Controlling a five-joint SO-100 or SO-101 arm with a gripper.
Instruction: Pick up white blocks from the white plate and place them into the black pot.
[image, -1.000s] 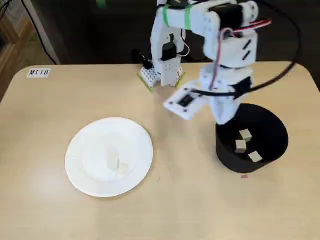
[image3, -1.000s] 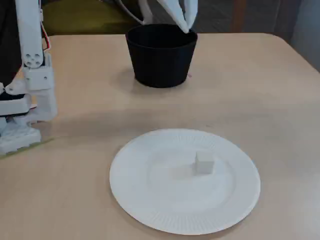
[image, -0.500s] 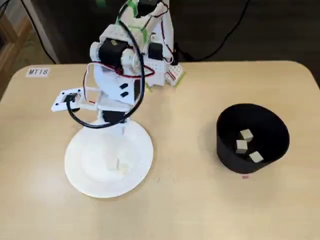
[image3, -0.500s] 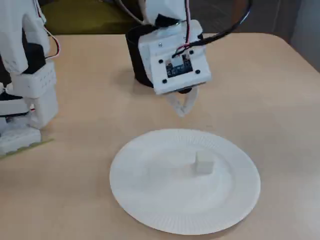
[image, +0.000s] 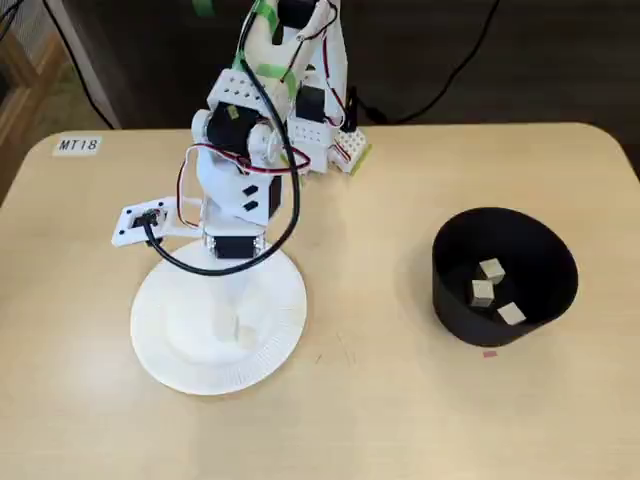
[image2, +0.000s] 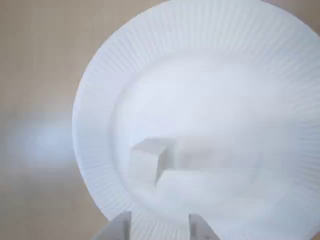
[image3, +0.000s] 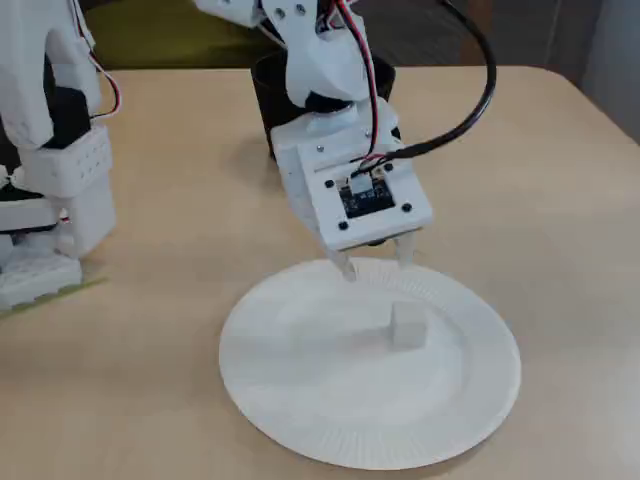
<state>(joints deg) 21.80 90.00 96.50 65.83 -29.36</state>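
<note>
While gripper (image3: 376, 258) hovers parted | plate (image: 275, 350): one block (image3: 408, 326) | pot (image: 455, 310): three

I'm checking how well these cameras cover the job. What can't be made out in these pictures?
- Wrist view: the gripper shows only fingertips, cut off by the bottom edge; the whole picture is blurred.
- A fixed view: the arm hides part of the plate; the cube on it barely shows, white on white.
- A fixed view: the arm covers most of the pot, hiding its inside.
</note>
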